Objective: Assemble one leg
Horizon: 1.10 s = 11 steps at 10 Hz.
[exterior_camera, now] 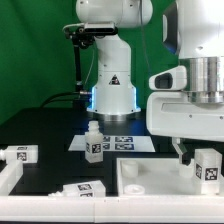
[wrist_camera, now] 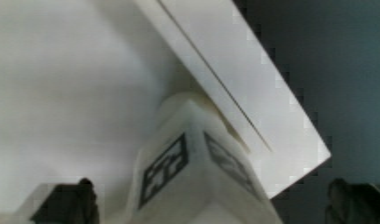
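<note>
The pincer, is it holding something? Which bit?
No. The pincer is open at the top end of a leg that is upright over the tabletop. In the wrist view the leg sits between the fingers.

A thin flat white marker board [exterior_camera: 112, 141] with black square tags lies on the black table [exterior_camera: 45, 130] (a green backdrop [exterior_camera: 35, 45] hangs behind). A large flat white tray-like tabletop [exterior_camera: 150, 180] rests near the front edge.
</note>
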Available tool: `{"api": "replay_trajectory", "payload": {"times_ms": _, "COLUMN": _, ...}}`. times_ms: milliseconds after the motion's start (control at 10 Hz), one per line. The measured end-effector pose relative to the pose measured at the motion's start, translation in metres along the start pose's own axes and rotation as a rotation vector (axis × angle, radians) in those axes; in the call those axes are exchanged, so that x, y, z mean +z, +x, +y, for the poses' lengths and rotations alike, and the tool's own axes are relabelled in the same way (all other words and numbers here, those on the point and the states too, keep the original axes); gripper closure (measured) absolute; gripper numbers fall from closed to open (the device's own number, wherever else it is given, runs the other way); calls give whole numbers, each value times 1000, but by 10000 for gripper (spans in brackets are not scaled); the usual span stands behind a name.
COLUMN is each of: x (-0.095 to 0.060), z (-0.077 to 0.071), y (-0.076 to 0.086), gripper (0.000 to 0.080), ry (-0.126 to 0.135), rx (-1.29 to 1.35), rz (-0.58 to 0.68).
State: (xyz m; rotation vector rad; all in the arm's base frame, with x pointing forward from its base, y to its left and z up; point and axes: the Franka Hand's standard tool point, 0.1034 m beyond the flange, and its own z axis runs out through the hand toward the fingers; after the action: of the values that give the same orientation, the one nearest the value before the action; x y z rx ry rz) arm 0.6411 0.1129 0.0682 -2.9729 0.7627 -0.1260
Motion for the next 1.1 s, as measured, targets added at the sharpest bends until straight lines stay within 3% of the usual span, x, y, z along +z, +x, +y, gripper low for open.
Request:
{"api": "replay_trajectory", "payload": {"times_ms": 100, "x": -1, "z": 0, "y": 3, "gripper": 151, "ry": -26, "rx": -250, "rz": 23}}
{"api": "replay_trajectory", "payload": {"times_ms": 300, "x": 1, "z": -7, "y": 1, "gripper": 151, "ry": -45, "rx": -455, "rz": 47}}
{"api": "replay_trajectory", "payload": {"times_ms": 400, "x": 1, "z": -6, "y": 2, "gripper": 151, "ry": -43, "rx": -410, "rz": 47}}
{"api": "replay_trajectory", "payload": {"times_ms": 600, "x": 2, "z": -6, "y": 2, "gripper": 401, "ry": -43, "rx": -405, "rz": 47}}
{"api": "replay_trajectory", "payload": {"times_ms": 700, "x": 1, "z": -4, "y": 4, "gripper": 401, "ry": -42, "rx": -315, "rz": 50}}
{"api": "replay_trajectory", "payload": {"times_ms": 800, "x": 1, "z": -3, "y": 4, "gripper": 515, "ry": -41, "rx": -250, "rz": 51}}
{"api": "replay_trajectory", "payload": {"times_ms": 1100, "x": 2, "z": 0, "y": 5, "gripper": 515, "ry": -42, "rx": 93, "rz": 63}}
